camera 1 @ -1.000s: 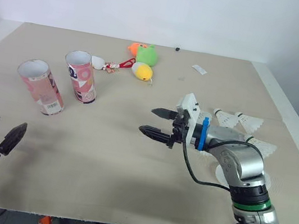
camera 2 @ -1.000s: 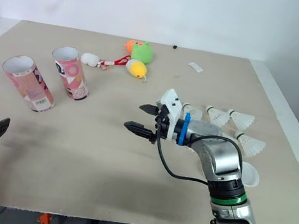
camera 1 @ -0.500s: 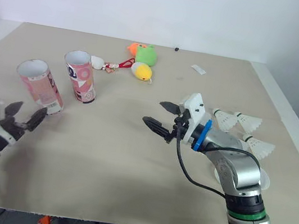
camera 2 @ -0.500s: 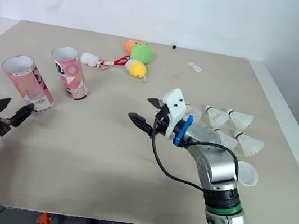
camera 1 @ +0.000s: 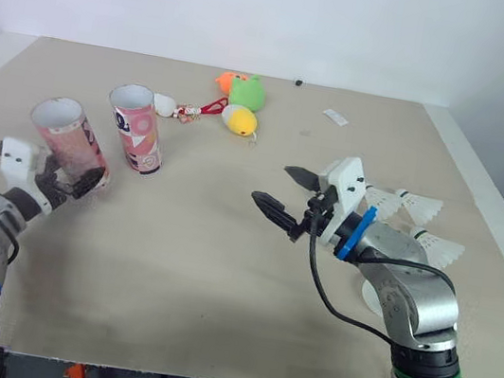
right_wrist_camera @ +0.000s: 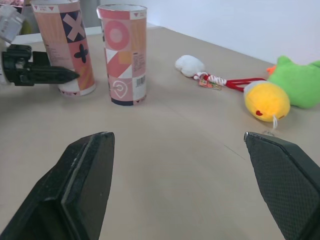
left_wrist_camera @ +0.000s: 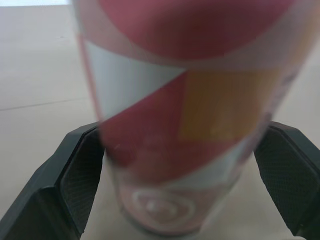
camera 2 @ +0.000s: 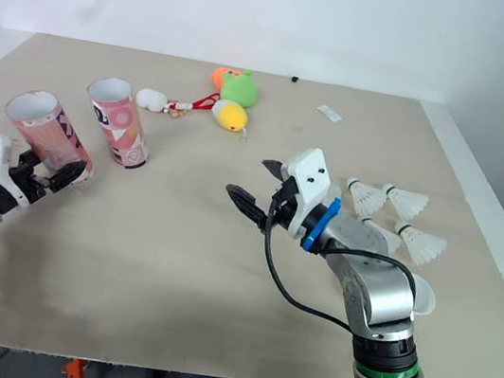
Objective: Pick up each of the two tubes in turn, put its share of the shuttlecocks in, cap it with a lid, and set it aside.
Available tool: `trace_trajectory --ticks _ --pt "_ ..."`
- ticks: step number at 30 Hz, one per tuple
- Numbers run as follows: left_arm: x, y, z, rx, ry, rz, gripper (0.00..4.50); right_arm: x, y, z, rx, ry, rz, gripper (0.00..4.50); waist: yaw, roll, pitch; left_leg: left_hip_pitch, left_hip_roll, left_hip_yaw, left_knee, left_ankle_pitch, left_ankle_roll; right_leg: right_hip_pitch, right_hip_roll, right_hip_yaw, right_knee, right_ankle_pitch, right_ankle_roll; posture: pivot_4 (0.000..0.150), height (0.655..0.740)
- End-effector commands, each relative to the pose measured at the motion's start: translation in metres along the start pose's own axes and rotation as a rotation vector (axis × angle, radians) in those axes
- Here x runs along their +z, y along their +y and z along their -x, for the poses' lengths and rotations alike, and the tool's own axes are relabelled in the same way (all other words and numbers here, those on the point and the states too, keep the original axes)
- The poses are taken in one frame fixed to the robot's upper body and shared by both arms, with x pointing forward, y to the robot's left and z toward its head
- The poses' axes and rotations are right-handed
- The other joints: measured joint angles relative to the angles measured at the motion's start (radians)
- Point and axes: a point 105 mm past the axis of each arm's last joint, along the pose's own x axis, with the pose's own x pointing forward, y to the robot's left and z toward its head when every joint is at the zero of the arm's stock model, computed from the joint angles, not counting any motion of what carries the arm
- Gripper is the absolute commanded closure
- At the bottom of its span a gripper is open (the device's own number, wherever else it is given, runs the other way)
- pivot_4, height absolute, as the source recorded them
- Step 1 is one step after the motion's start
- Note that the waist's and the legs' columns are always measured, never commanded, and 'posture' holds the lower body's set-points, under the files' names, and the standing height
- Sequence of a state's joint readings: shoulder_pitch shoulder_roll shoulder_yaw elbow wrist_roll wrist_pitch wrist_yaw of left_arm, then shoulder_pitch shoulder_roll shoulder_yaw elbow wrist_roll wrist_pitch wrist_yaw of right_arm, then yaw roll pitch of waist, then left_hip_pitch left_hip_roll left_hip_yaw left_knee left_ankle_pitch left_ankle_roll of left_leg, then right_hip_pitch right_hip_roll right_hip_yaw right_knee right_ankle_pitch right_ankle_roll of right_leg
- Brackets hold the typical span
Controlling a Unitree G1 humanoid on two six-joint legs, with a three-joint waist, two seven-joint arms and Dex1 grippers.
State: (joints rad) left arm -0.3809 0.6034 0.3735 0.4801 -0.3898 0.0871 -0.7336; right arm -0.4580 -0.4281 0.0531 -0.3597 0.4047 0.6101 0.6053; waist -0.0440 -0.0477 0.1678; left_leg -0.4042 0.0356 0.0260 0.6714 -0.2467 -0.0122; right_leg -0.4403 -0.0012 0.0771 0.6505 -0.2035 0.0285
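1. Over the table (camera 1: 173, 263), from the head views: both tubes stand open and empty on the robot's left. The left gripper (camera 1: 69, 183) is at the foot of the near tube (camera 1: 68, 136), one finger on either side of it. The second tube (camera 1: 137, 129) stands just beside, untouched. The shuttlecocks (camera 2: 405, 202) lie loose on the robot's right, well apart from the tubes. A white lid (camera 2: 424, 295) lies near them, partly hidden by the right forearm. The right gripper (camera 1: 272, 183) hovers mid-table with its fingers spread, holding nothing.

2. Left wrist view: the near tube (left_wrist_camera: 190, 100) stands between the fingers (left_wrist_camera: 75, 175) of the left gripper (left_wrist_camera: 182, 130). They are spread and sit right at its wall. I cannot tell if the pads press yet, and the base looks to be on the table.

3. Right wrist view: the right gripper (right_wrist_camera: 175, 135) points at both tubes, near tube (right_wrist_camera: 67, 47) and second tube (right_wrist_camera: 123, 52). Plush toys (right_wrist_camera: 266, 100) lie off to one side.

4. Judged progress: this is the very start. The first pick-up is only being set up. Filling, capping and setting aside remain for both tubes.
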Motion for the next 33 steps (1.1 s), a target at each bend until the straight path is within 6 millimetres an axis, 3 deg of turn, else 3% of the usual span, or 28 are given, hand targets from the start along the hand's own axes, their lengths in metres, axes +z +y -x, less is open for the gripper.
trace_trajectory --ticks 1,5,8,10,18,20,24,27,30,33 --pt "0.011 0.002 -0.011 -0.018 -0.019 -0.049 0.0 0.02 -0.001 0.006 -0.014 -0.058 0.044 0.07 0.0 0.0 0.0 0.0 0.0 0.0 0.0 0.0 0.0 0.0 0.0 0.0 0.0 0.0 0.0 0.15 0.7323" --pt "0.015 0.003 -0.02 -0.017 -0.027 -0.045 0.0 0.023 -0.001 0.007 -0.021 -0.062 0.05 0.07 0.0 0.0 0.0 -0.001 -0.001 -0.001 0.0 0.0 0.0 0.0 0.0 0.0 0.0 0.0 0.0 0.15 0.7323" --pt "0.016 0.006 -0.021 -0.005 -0.038 -0.04 0.67 0.023 -0.001 0.009 -0.025 -0.058 0.05 0.0 0.0 0.0 0.0 -0.001 -0.001 -0.001 0.0 0.0 0.0 0.0 -0.001 0.0 0.0 0.0 0.0 0.15 0.7323" --pt "0.018 0.008 -0.018 0.001 -0.043 -0.053 1.41 0.023 -0.001 0.01 -0.026 -0.055 0.05 0.0 0.0 0.0 0.0 -0.001 -0.001 -0.001 0.0 0.0 0.0 0.0 -0.001 0.0 0.0 0.0 0.0 0.15 0.7323" --pt "0.033 0.013 0.005 -0.011 -0.044 -0.188 1.41 0.023 -0.001 0.013 -0.011 -0.052 0.043 0.0 -0.001 0.0 0.0 -0.001 0.0 -0.001 0.0 0.0 0.0 -0.001 -0.001 0.0 0.0 0.0 0.0 0.15 0.7323" --pt "0.041 0.003 0.012 -0.108 0.021 -0.296 1.41 0.025 0.006 0.02 0.046 -0.054 0.016 0.0 -0.001 -0.001 0.0 -0.001 0.0 -0.001 0.0 0.0 0.0 -0.001 -0.001 0.0 0.0 0.0 0.0 0.15 0.7323" --pt "0.038 -0.032 0.037 -0.453 0.274 -0.502 1.41 0.031 0.032 0.054 0.26 -0.053 -0.039 0.0 0.003 0.0 0.001 -0.002 0.0 -0.003 -0.001 0.0 0.0 -0.001 -0.003 -0.001 0.0 -0.003 0.001 0.15 0.7323" --pt "0.041 -0.049 0.056 -0.666 0.472 -0.6 1.41 0.038 0.037 0.077 0.311 -0.035 -0.058 0.0 0.003 0.001 0.001 -0.003 -0.001 -0.003 -0.001 -0.001 0.0 0.0 -0.005 -0.001 0.0 -0.005 0.002 0.15 0.7323" --pt "0.048 -0.072 0.059 -0.847 0.615 -0.685 1.41 0.035 0.044 0.093 0.323 0.02 -0.058 0.0 0.004 0.001 0.001 -0.002 -0.002 -0.002 -0.001 -0.001 0.0 0.0 -0.007 -0.003 0.0 -0.008 0.007 0.15 0.7323" --pt "0.049 -0.097 0.05 -0.98 0.655 -0.758 1.41 0.021 0.046 0.102 0.26 0.078 -0.09 0.0 0.015 0.002 0.001 -0.001 -0.003 -0.002 -0.001 -0.001 0.001 0.001 -0.006 -0.003 0.0 -0.009 0.008 0.15 0.7323"
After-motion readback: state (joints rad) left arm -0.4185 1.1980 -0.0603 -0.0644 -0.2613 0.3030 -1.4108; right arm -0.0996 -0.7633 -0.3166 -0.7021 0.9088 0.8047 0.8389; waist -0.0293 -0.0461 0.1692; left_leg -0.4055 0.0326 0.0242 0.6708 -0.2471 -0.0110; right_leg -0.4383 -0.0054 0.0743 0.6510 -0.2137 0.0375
